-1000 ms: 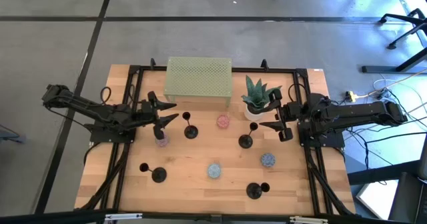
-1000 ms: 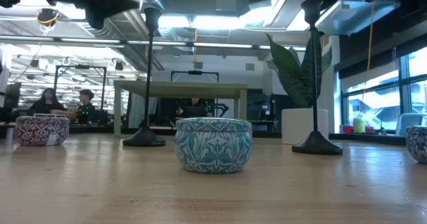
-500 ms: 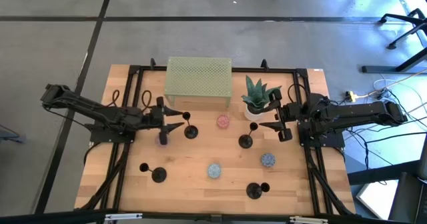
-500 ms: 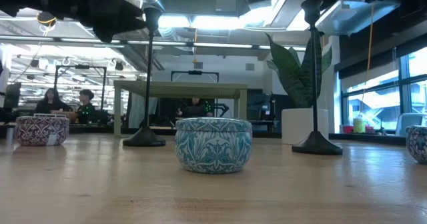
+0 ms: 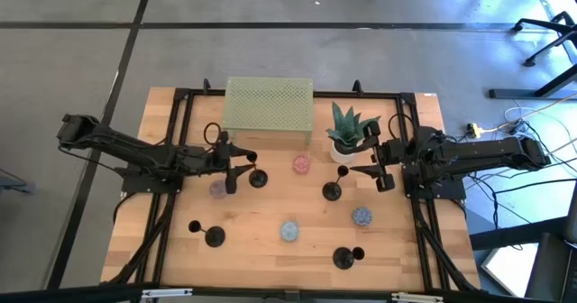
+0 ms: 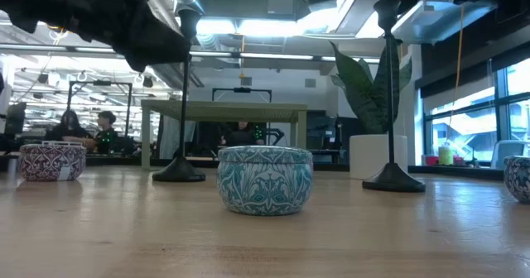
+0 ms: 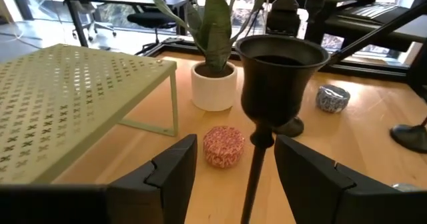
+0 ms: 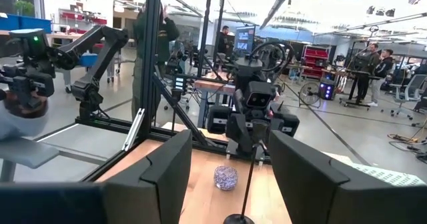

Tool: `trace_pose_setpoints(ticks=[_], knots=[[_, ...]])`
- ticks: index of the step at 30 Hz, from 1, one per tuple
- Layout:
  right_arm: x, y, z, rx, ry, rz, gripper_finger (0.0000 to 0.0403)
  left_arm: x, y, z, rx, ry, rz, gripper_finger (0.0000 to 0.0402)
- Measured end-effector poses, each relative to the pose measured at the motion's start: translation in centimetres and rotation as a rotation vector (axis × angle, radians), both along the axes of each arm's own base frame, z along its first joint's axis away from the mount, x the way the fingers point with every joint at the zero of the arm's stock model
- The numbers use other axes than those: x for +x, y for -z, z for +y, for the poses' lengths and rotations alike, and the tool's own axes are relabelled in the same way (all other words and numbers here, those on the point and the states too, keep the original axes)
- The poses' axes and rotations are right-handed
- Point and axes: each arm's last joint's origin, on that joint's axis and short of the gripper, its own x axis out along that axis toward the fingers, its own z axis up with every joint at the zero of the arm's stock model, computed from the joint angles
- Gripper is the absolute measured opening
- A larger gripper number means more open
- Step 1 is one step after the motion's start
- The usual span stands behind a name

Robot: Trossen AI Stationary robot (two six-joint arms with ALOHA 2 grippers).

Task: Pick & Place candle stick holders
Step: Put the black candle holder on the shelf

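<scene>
Left pincer (image 7: 230,174) spread wide, straddling the thin upright stem of a black candle stick holder (image 7: 270,94) on the wooden counter (image 5: 270,249) left of centre; stem vertical, nearer the right-hand finger, matte metal cup on top. Right pincer (image 8: 227,177) also wide, its own holder (image 5: 333,191) just ahead.

You're looking at a pale, smooth-planked wooden table (image 5: 270,249), a matt black, metal-looking candle stick holder (image 7: 277,71) with a faint sheen on its cup, a perforated pale-green metal shelf (image 7: 67,97), and a glossy patterned tin (image 6: 265,179).
</scene>
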Motion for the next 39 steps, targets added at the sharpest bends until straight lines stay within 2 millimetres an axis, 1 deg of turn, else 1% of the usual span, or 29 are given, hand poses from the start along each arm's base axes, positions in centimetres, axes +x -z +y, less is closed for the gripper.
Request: trace_pose_setpoints(ticks=[6, 11, 13, 16, 22, 29, 32, 36, 39], knots=[[0.0, 0.1, 0.0, 0.000, 0.000, 0.007, 0.0204, 0.9, 0.4, 0.4, -0.005, -0.007, -0.017, 0.0198], [0.0, 0.1, 0.0, 0.000, 0.000, 0.014, 0.0204, 1.1, 0.3, 0.5, 0.000, -0.015, -0.036, 0.0198], [0.0, 0.2, 0.0, 0.000, 0.000, 0.023, 0.0204, 1.1, 0.3, 0.4, 0.001, -0.010, -0.035, 0.0192], [0.0, 0.4, 0.0, 0.000, 0.001, 0.043, 0.0204, 1.0, 0.2, 0.2, 0.001, 0.000, -0.039, 0.0170], [0.0, 0.5, 0.0, 0.032, -0.002, 0.059, 0.0204, 1.0, 0.2, -0.1, 0.000, 0.013, -0.045, 0.0106], [0.0, 0.5, 0.0, 0.085, -0.005, 0.070, 0.0204, 1.1, -0.7, -0.1, 0.013, 0.013, -0.126, 0.0043], [0.0, 0.5, 0.0, 0.086, -0.005, 0.071, 0.0204, 1.2, -1.2, -0.1, 0.012, 0.023, -0.177, 0.0033], [0.0, 0.5, 0.0, 0.087, -0.005, 0.071, 0.0204, 1.5, -2.2, -0.2, 0.008, 0.028, -0.212, 0.0034], [0.0, 0.5, 0.0, 0.087, -0.005, 0.071, 0.0204, 1.8, -3.5, -0.2, 0.047, 0.032, -0.237, 0.0041]])
